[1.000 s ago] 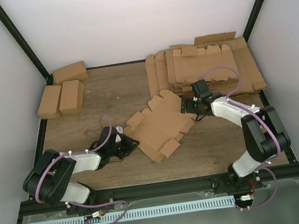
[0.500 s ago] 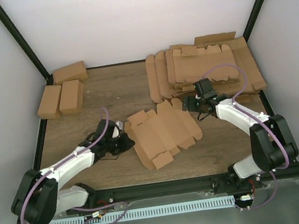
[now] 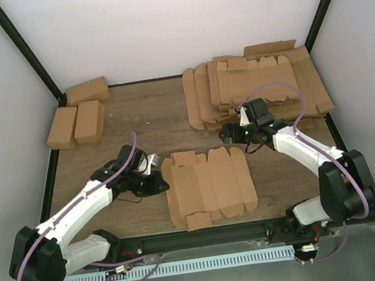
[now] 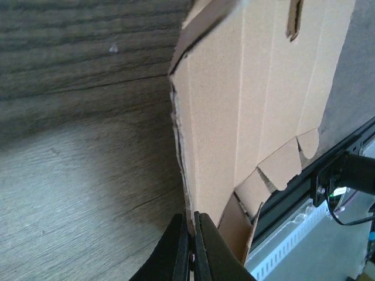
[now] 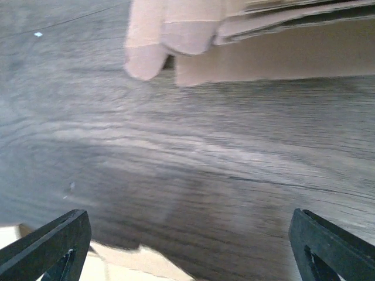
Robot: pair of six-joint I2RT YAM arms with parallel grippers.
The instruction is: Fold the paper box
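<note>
The left jaws are clenched on 1 edge of the paper box (image 3: 207, 183), which is unfolded, that edge lifted off the surface (image 3: 149, 118), spreading away from them. The right jaws gape over bare wood, the sheet's corner just short of them, the stack of blanks (image 3: 256, 82) beyond. Folding seems not yet begun; next, the right jaws probably must reach a flap

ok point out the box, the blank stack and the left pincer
box (image 3: 208, 186), top view, middle panel of the flat sheet
stack (image 3: 262, 74), top view, top blank
left pincer (image 4: 191, 222), left wrist view, between its tips at the box edge
</note>
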